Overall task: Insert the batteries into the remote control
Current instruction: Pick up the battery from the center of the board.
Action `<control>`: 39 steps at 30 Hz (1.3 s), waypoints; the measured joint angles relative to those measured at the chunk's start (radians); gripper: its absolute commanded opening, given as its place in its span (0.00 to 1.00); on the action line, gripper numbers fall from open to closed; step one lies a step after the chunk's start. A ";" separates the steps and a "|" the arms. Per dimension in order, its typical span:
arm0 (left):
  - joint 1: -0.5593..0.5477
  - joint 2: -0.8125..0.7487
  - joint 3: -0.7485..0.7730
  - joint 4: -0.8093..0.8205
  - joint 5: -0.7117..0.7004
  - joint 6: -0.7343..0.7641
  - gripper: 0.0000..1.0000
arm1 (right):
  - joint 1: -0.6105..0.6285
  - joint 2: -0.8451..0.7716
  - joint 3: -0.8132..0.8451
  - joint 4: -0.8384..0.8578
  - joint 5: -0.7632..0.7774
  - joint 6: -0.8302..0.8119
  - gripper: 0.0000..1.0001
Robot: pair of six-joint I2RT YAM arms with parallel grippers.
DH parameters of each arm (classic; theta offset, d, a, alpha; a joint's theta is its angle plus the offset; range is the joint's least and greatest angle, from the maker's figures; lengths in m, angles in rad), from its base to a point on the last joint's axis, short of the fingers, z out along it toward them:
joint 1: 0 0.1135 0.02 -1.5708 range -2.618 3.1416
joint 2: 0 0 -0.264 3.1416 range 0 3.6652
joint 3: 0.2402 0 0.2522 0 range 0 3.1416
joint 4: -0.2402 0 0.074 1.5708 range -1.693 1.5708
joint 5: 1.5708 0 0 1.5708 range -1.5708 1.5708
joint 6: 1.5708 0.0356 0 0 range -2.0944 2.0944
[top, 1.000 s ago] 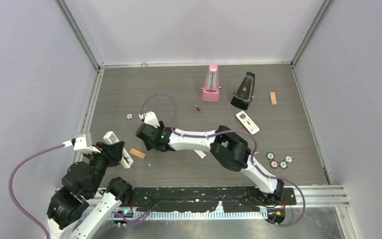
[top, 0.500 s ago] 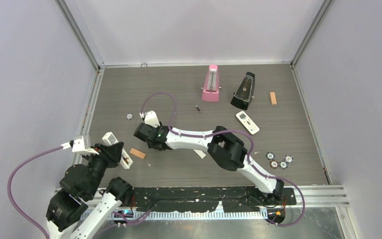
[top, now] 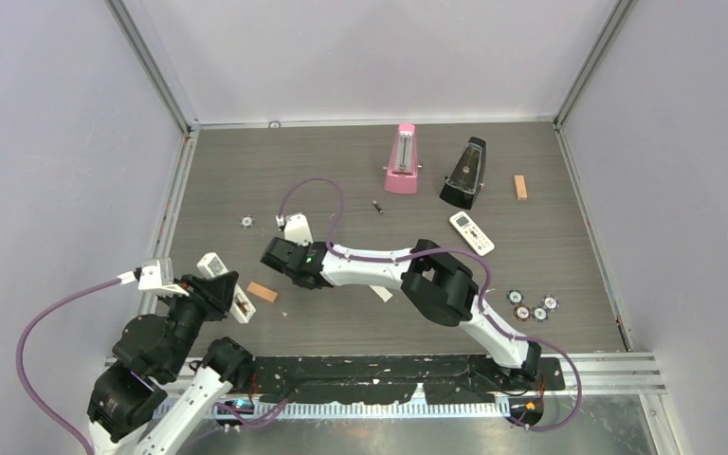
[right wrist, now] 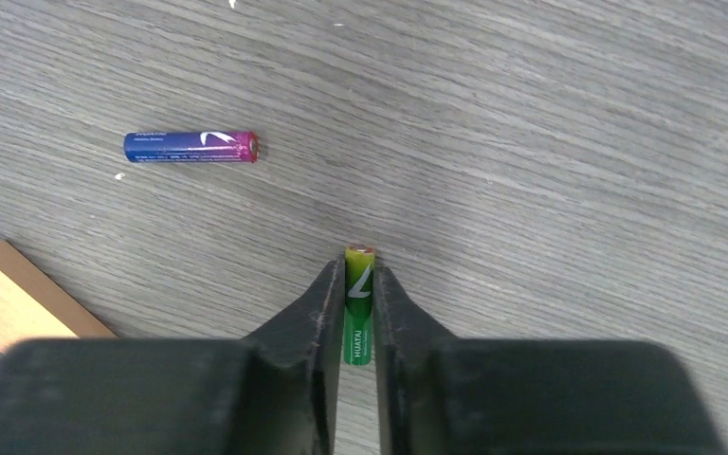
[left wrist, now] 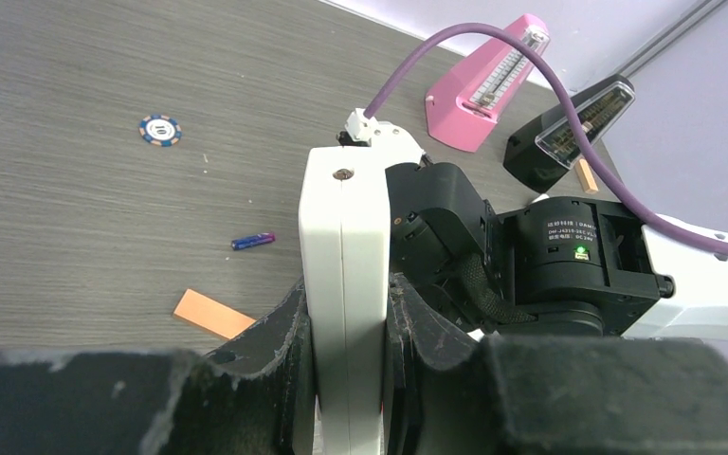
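The remote control (left wrist: 344,265), slim and white, stands on edge in my left gripper (left wrist: 346,313), which is shut on it at the near left of the table (top: 226,287). My right gripper (right wrist: 358,284) is shut on a green battery (right wrist: 359,303), held lengthwise between the fingers just over the table; from above it sits left of centre (top: 277,254). A bluish-purple battery (right wrist: 191,146) lies loose on the wood to the left, also visible past the remote (left wrist: 252,241). A small dark battery (top: 377,206) lies further back.
An orange flat block (top: 262,292) lies between the grippers. Pink metronome (top: 402,159) and black metronome (top: 464,173) stand at the back, with another orange block (top: 520,187). A broader white remote (top: 472,233) and several chips (top: 531,305) lie right; one chip (top: 245,222) left.
My right gripper has closed onto the green battery and shifted slightly right. The left gripper keeps its hold on the remote control, barely moving.
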 measured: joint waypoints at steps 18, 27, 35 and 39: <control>0.000 -0.005 -0.132 0.205 0.393 0.004 0.00 | -0.005 -0.538 -0.653 0.198 -0.074 -0.116 0.05; 0.000 0.027 -0.203 0.432 0.660 -0.022 0.00 | -0.009 -1.041 -0.978 0.428 -0.251 -0.260 0.05; 0.000 0.057 -0.236 0.536 0.690 -0.093 0.00 | -0.009 -1.257 -1.086 0.666 -0.565 -0.293 0.05; 0.000 0.113 -0.248 0.560 0.654 -0.185 0.00 | -0.009 -1.257 -1.086 0.734 -0.654 -0.256 0.06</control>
